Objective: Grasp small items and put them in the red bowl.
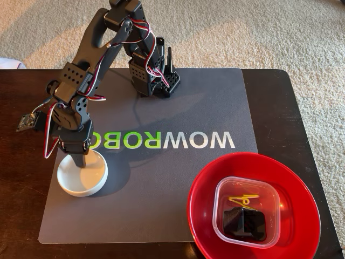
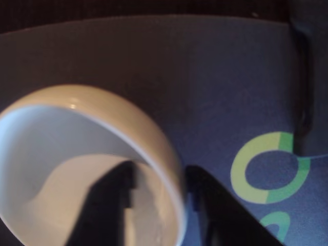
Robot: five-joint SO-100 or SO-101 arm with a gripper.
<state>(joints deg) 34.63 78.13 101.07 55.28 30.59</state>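
Black two-finger gripper (image 2: 159, 205) straddles the rim of the small white round ceramic bowl (image 1: 82, 174) at mat's left, jaws apart. Close squarely on the wall before lifting toward glossy red bowl (image 1: 202, 208).

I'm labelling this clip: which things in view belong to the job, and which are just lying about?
Job:
- black two-finger gripper, straddling the rim of the small white round bowl
- large glossy red bowl
- clear square plastic tub
- yellow-green clothespin
- black plastic parts

Lying about:
- grey WOWROBO mat
- dark wooden table
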